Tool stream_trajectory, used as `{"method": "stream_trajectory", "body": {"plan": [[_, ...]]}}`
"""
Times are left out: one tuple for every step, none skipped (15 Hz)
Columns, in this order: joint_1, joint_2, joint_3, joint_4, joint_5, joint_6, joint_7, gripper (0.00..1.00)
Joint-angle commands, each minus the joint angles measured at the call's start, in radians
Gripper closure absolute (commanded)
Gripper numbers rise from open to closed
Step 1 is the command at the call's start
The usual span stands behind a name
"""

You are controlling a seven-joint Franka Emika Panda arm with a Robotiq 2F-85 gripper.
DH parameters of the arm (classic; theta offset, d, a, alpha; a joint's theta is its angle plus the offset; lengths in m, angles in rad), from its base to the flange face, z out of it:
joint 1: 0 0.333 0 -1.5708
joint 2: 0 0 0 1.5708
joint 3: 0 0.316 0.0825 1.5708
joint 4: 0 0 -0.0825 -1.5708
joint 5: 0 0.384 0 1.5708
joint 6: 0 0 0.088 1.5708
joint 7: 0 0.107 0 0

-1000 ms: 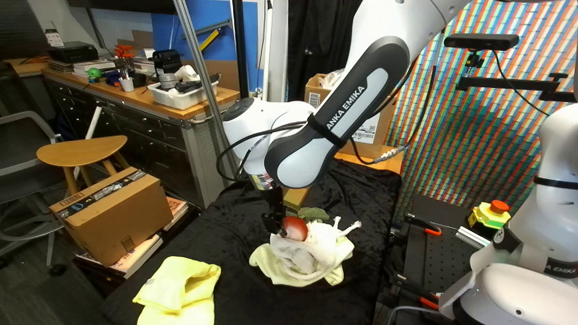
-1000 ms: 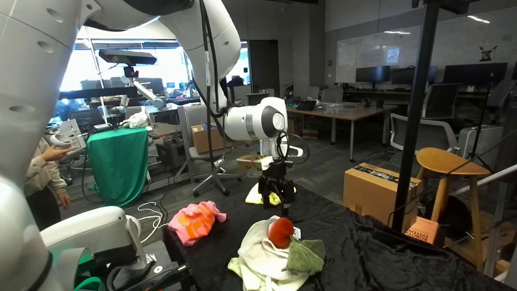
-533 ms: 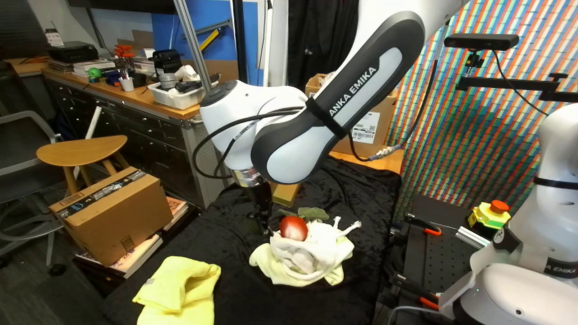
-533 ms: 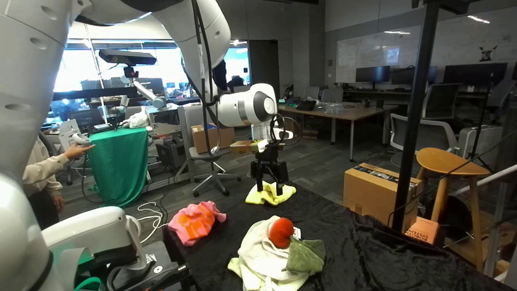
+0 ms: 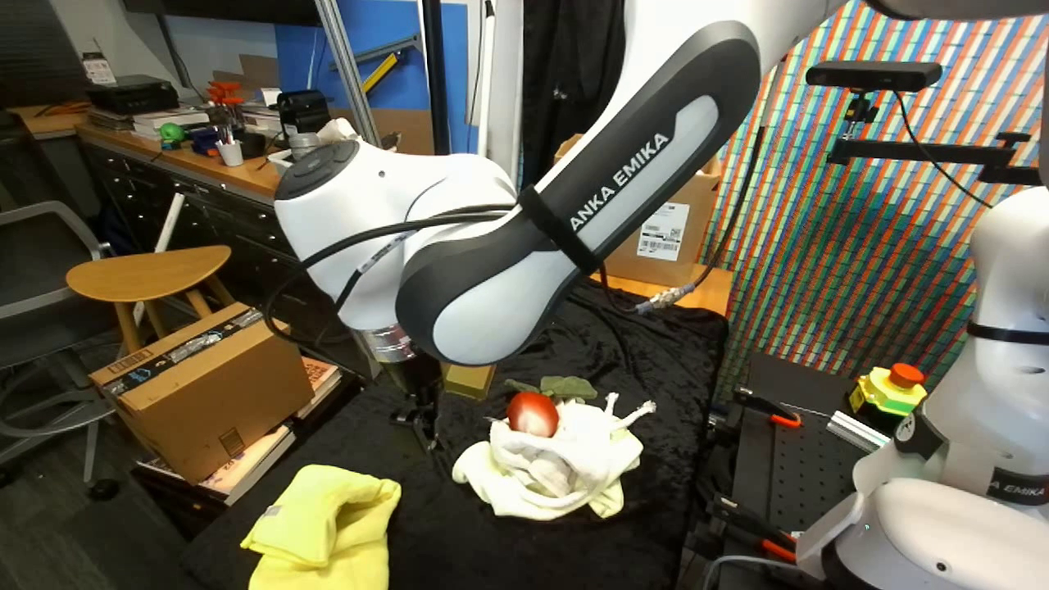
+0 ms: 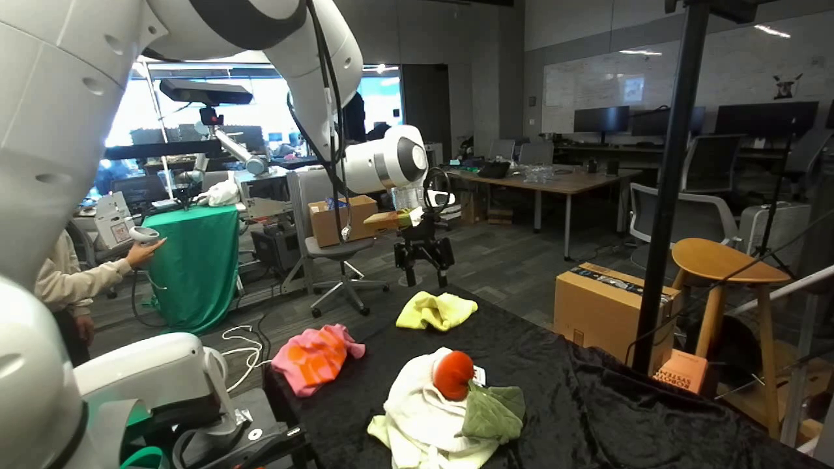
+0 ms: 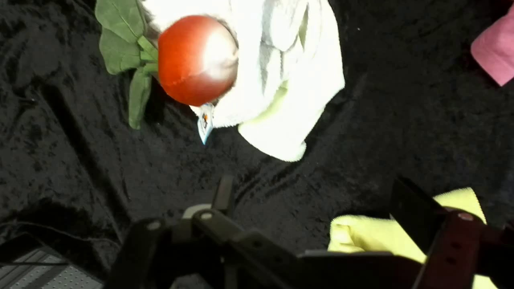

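Spread claw (image 6: 427, 279) above a black-draped bench (image 5: 459, 549)

I see its jaws wide apart in mid-air. To one side, a red ball (image 7: 192, 60) nestles against bunched white cloth (image 7: 253, 84) and green leaves (image 7: 122, 34); to the other lies a yellow cloth (image 5: 328, 516); a pink-and-orange cloth (image 6: 317, 358) lies farther off.

One tool (image 6: 427, 279), one red plush (image 7: 196, 60)
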Motion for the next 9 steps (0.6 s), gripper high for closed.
{"method": "stream_trajectory", "body": {"plan": [[0.023,0.091,-0.006,0.095,-0.021,0.068,0.016,0.0],[0.028,0.109,-0.008,0.107,-0.021,0.098,0.013,0.0],[0.031,0.129,-0.009,0.12,-0.02,0.123,0.003,0.0],[0.03,0.143,-0.005,0.13,-0.011,0.135,-0.021,0.0],[0.033,0.165,-0.008,0.144,-0.013,0.154,-0.03,0.0],[0.038,0.179,-0.01,0.155,-0.016,0.166,-0.042,0.0],[0.039,0.197,-0.008,0.171,-0.012,0.171,-0.061,0.0],[0.043,0.217,-0.009,0.189,-0.015,0.179,-0.079,0.0],[0.044,0.227,-0.006,0.199,-0.014,0.183,-0.102,0.0]]}}
